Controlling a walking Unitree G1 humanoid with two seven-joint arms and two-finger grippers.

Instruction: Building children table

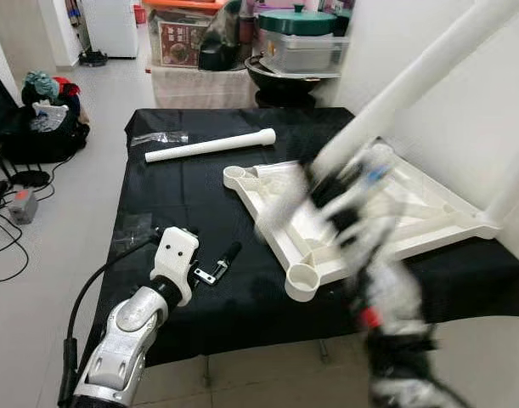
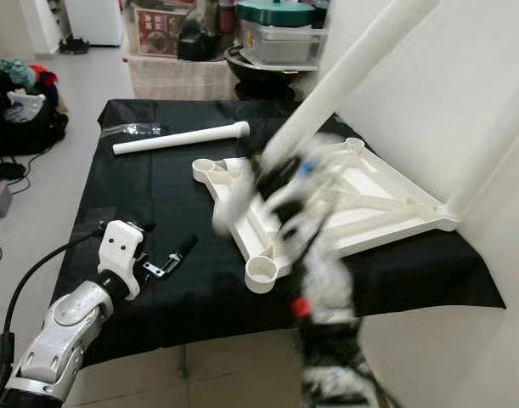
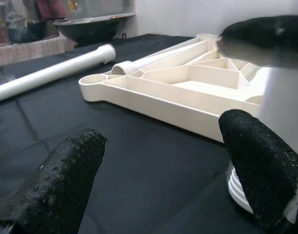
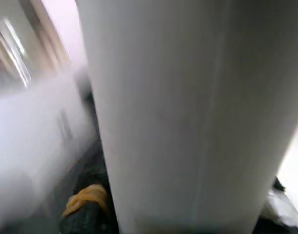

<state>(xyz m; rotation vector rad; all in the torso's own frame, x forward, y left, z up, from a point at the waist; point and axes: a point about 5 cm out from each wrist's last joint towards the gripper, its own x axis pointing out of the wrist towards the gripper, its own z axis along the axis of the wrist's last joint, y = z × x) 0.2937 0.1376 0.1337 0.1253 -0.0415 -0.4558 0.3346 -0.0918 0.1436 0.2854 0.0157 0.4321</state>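
We are seeing the white tabletop frame point(image 1: 361, 212) lying upside down on the black cloth point(image 1: 183, 204) that is covering a low table, its ribbed underside facing up and round leg sockets showing at its corners. The right gripper point(image 1: 340, 200) is showing as a blur above the near edge of the frame, and it is gripping a long white table leg point(image 1: 412, 76) that is slanting up and away towards the wall point(image 1: 463, 93); in the right wrist view the leg point(image 4: 183, 117) is standing very close to the lens. We are taking the fingers as closed around the leg, though the blur is hiding them.

The left gripper point(image 1: 215, 265) is hovering low over the cloth near the front edge, just beside the frame's near corner socket point(image 1: 303, 280). In the left wrist view its two black fingers point(image 3: 58, 180) are standing wide apart with nothing between them, and the frame point(image 3: 153, 92) is lying just beyond them.

A second white leg point(image 1: 210, 145) is lying flat on the cloth, apart from the frame, and a clear plastic bag point(image 1: 160, 138) is lying just beside its left end.

Behind the table, a clear storage box with a green lid point(image 1: 297, 41) is sitting on a dark round basin point(image 1: 280, 81); we cannot tell what is inside either.
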